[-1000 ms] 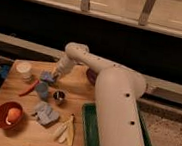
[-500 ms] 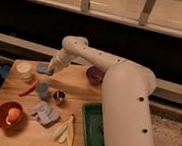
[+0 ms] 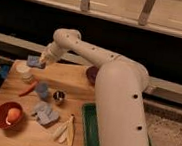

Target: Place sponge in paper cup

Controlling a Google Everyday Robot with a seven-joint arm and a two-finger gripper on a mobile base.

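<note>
While clamped shut on sponge [image 3: 35, 61], gripper [image 3: 41, 61] held above paper cup [image 3: 23, 70] near table's [image 3: 77, 86] back-left corner.

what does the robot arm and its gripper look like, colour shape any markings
The arm is glossy off-white, built of thick rounded tube segments with bulbous joints, and small dark round dots run along its shell. No cables show. It tapers to the gripper at the table's far left, above the paper cup; the gripper is pale and much slimmer.
</note>
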